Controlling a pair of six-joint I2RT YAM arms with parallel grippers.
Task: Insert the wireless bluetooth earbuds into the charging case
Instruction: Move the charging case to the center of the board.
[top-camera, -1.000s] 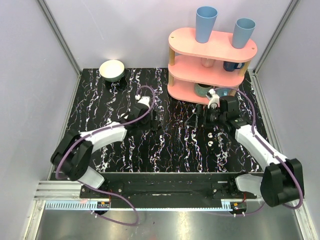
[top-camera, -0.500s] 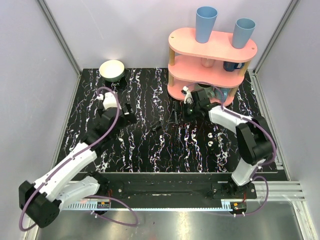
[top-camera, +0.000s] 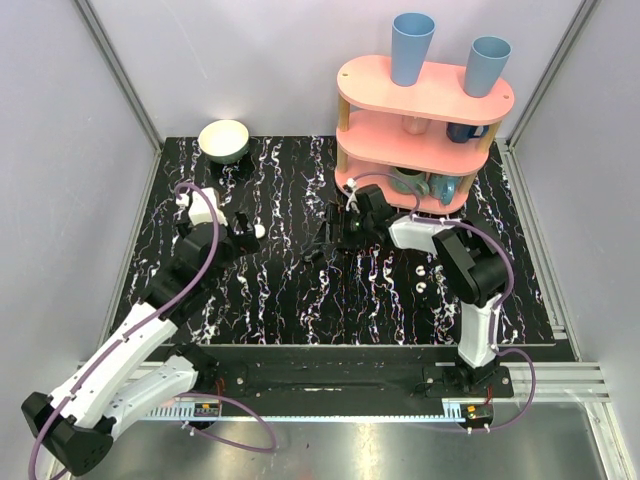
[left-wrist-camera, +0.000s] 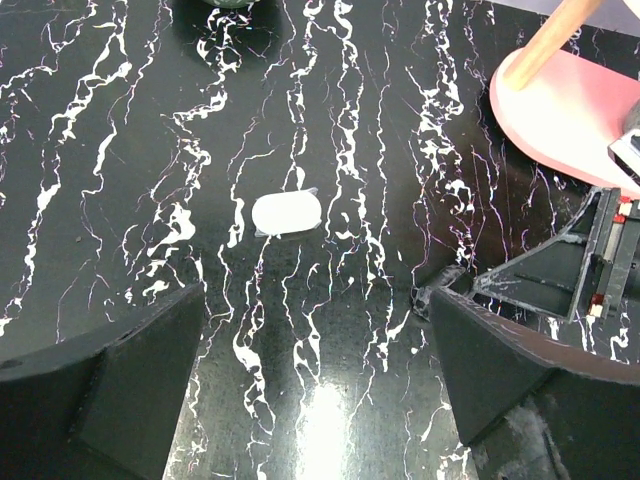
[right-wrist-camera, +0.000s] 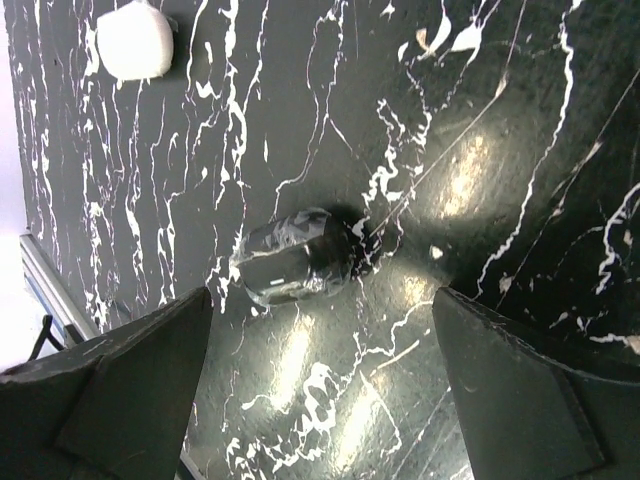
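Left gripper (left-wrist-camera: 315, 300) jaws wide, swung further left than 0.5 s ago. The charging case (left-wrist-camera: 286, 213) lies ahead, centred between them, untouched. Right gripper (right-wrist-camera: 322, 300) is also wide and has moved left off the pink shelf (top-camera: 440, 97). The earbuds (top-camera: 418, 270) are well behind its jaws.

My black marble table (top-camera: 300, 310), veined white, carries the charging case (left-wrist-camera: 286, 213) lying flat, left of centre in the top view. A small dark glossy piece (right-wrist-camera: 295, 262) sits mid-frame; I can't tell what it is. Both earbuds (top-camera: 418, 270) lie close together, lower right. Bowl (top-camera: 224, 140) upper left, pink shelf (top-camera: 420, 130) upper right.
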